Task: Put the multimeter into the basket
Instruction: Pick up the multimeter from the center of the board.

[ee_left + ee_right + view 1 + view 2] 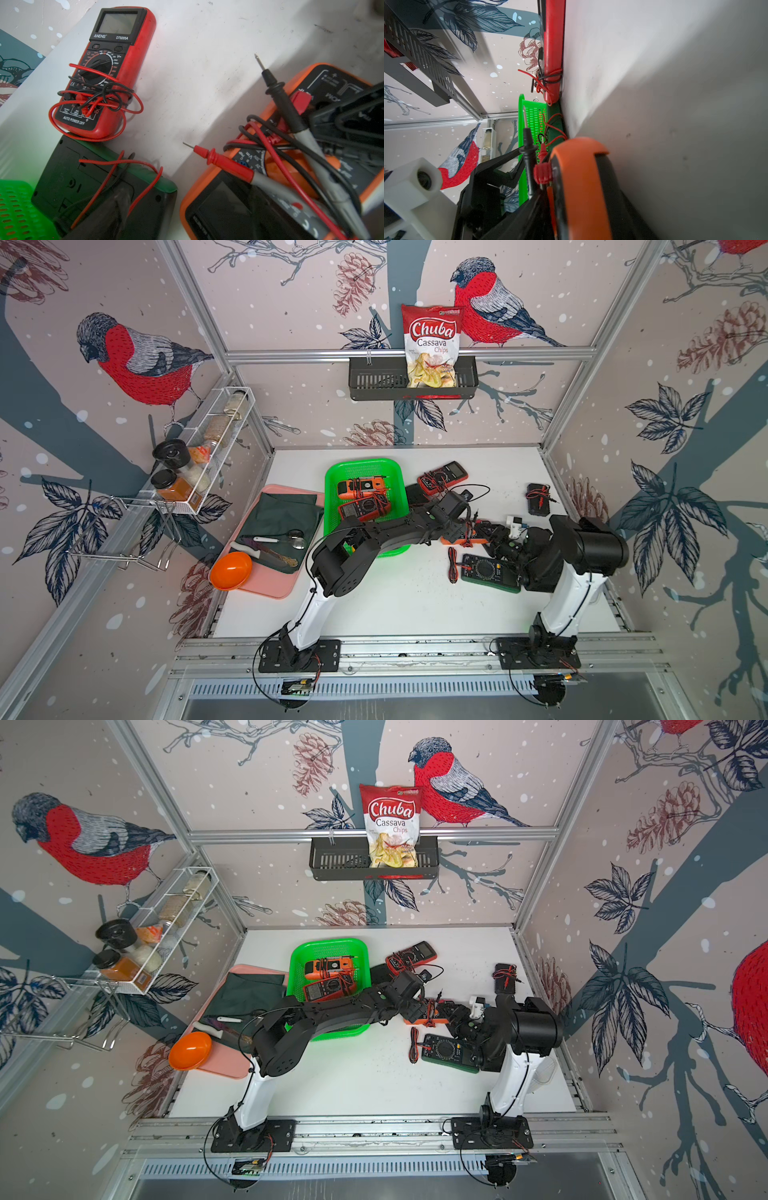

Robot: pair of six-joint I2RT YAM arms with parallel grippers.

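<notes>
Container: basket [330,497], beside left tool [467,526]; holds orange meter [361,488] and red meter [365,508].
Container: black shelf basket [374,383]; holds bag [432,344] marked "Chuba Cassava Chips".
Status: left tool released, jaws wide, above orange multimeter [581,176] on bench [395,605], outside basket; right tool [493,536] closing on that multimeter.
Beyond both tools: red multimeter [108,72], marked "ANENG DT9205A", "AUTO POWER OFF".

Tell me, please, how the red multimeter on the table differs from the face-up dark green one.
The red multimeter has its leads wound around its body; the dark green multimeter has them bundled beside it. The red one sits farther back, the green one nearer the front. Both lie face up outside the basket.
</notes>
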